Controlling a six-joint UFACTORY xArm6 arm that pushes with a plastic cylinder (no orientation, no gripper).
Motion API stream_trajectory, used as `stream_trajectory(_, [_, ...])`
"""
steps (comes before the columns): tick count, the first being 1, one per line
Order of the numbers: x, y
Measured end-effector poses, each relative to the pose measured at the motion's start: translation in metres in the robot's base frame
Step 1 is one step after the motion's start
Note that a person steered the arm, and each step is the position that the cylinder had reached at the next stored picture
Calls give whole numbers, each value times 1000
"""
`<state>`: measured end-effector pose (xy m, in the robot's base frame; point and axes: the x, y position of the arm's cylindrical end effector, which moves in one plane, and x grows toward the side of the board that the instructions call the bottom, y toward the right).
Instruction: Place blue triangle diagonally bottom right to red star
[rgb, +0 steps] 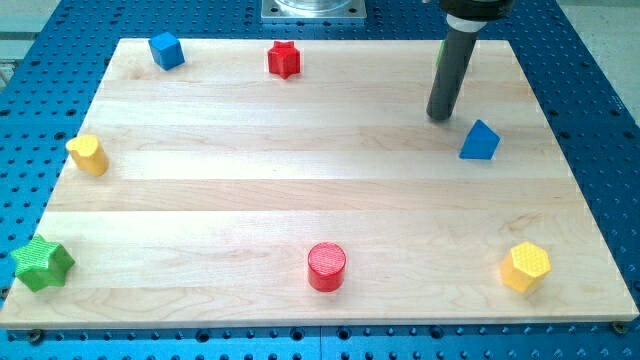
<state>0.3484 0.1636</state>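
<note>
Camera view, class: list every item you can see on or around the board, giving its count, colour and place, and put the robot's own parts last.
cube: one, blue, top left corner of the board
star: one, red, top edge, left of centre
triangle: one, blue, right side, upper half
yellow block: one, yellow, left edge
green star: one, green, bottom left corner, overhanging the edge
cylinder: one, red, bottom centre
hexagon: one, yellow, bottom right
green sliver: one, mostly hidden behind the rod
board: one, pale wood, on blue perforated table
my tip: one, dark, just up-left of the triangle, apart
</note>
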Motion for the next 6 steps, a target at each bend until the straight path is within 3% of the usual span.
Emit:
stream_trajectory(1, [0, 0])
stream_trajectory(2, [-7, 44])
stream_trajectory(3, [18, 110])
stream_trajectory(4, [75, 81])
stream_trajectory(5, [56, -1])
stream_trajectory(6, [68, -29])
